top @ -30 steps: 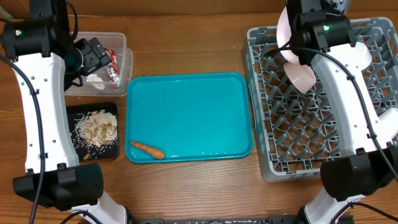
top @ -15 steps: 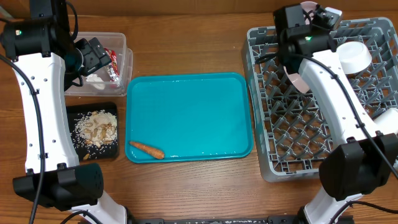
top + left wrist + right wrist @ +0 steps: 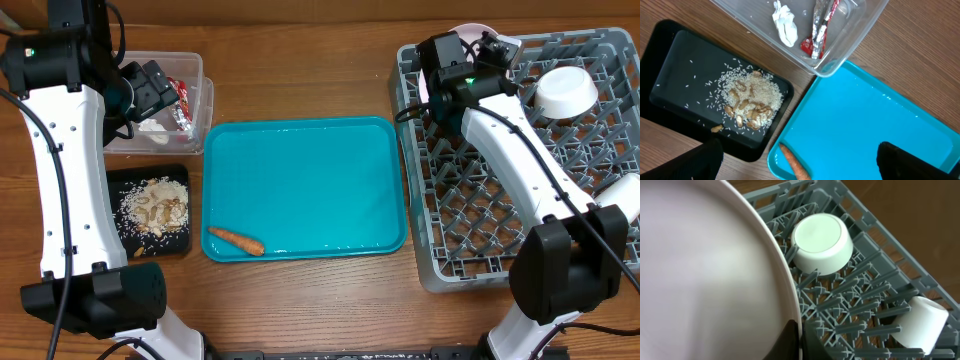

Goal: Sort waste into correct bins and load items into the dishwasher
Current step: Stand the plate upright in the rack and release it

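Plate (image 3: 700, 270) pinched at rim by right claw (image 3: 792, 340), over far left corner of dish rack (image 3: 480, 200). Could slip, miss pegs or bump white bowl (image 3: 821, 244) if let go too soon. Left claw (image 3: 152, 88) spread wide, empty, by clear tub (image 3: 200, 75).

"Where's the left arm?"

"Stretched away from its base along the left side. The left gripper (image 3: 163, 88) points down with its jaws spread wide, holding nothing."

"And the right?"

"Reaching far out and across, with the right gripper (image 3: 487, 47) pinched tight on the plate (image 3: 705, 280)."
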